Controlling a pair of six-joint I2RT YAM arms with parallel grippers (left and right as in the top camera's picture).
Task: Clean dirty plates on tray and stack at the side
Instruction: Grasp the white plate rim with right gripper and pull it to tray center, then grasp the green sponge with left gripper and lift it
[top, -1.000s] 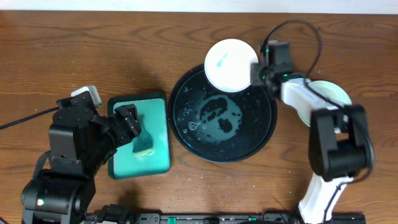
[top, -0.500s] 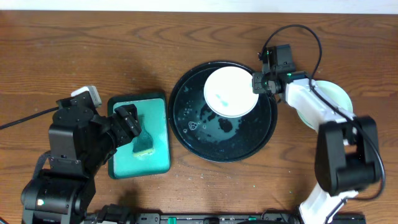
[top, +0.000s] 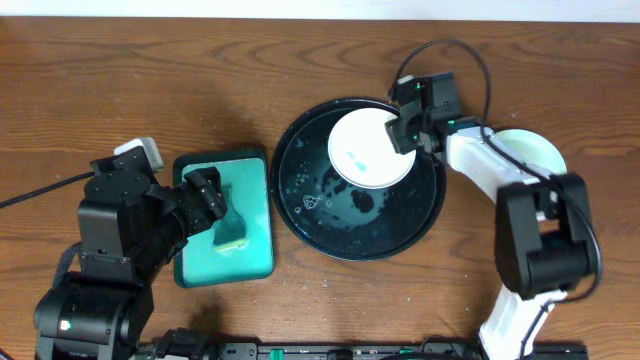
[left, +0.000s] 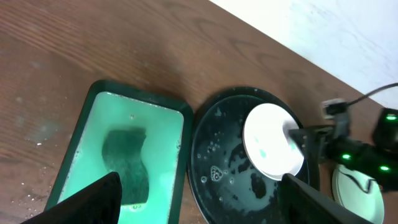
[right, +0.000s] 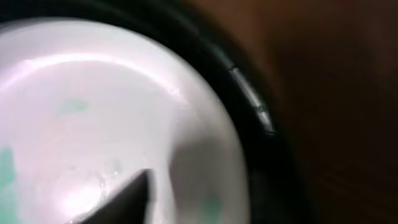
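Observation:
The white plate (top: 365, 152) with a teal smear lies on the far part of the wet black tray (top: 335, 225). My right gripper (top: 402, 130) is half open at the plate's right rim. In the right wrist view one finger (right: 140, 190) lies over the plate (right: 93, 106), with the tray rim (right: 249, 106) beside it. A pale mint plate (top: 535, 150) sits on the table to the right, partly hidden by my right arm. My left gripper (top: 212, 195) hangs open and empty over the teal sponge tray. The left wrist view also shows the white plate (left: 270, 146) and the black tray (left: 227, 186).
The teal rectangular sponge tray (top: 255, 165) stands left of the black tray, holding a green sponge (top: 233, 236), which also shows in the left wrist view (left: 124, 162). Bare wooden table (top: 150, 80) lies at the back and left. A black cable loops above my right arm.
My right gripper has brought the white plate from the tray's far rim down onto the tray, then turned a little to the left. The left arm has not moved.

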